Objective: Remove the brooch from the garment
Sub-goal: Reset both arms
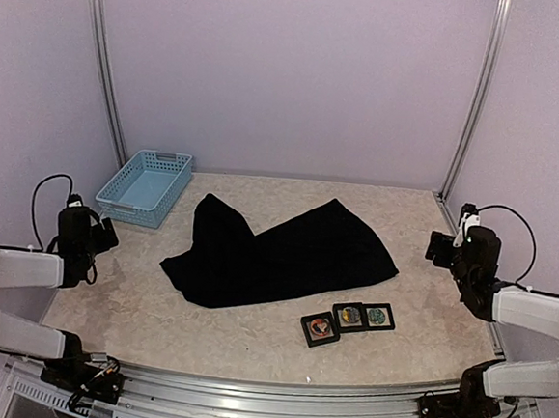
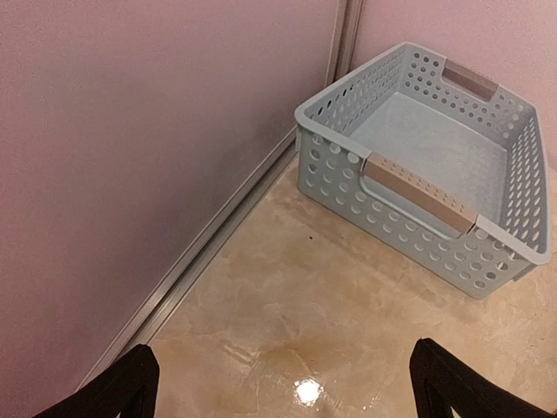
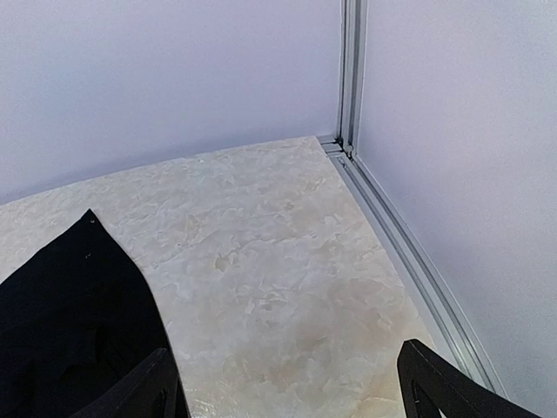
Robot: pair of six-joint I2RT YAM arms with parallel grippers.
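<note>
The black garment (image 1: 281, 253) lies crumpled flat in the middle of the table; one edge of it shows in the right wrist view (image 3: 70, 322). No brooch shows on it from these views. My left gripper (image 1: 98, 234) hangs at the left table edge, open and empty, its fingertips (image 2: 117, 387) wide apart over bare table in front of the basket. My right gripper (image 1: 443, 247) hangs at the right edge, open and empty, its fingertips (image 3: 435, 383) spread over bare table just right of the garment.
A light-blue perforated basket (image 1: 145, 187) stands empty at the back left, close ahead in the left wrist view (image 2: 418, 165). Three small black square frames (image 1: 347, 319) with coloured pieces inside lie in a row near the front. Purple walls and metal rails enclose the table.
</note>
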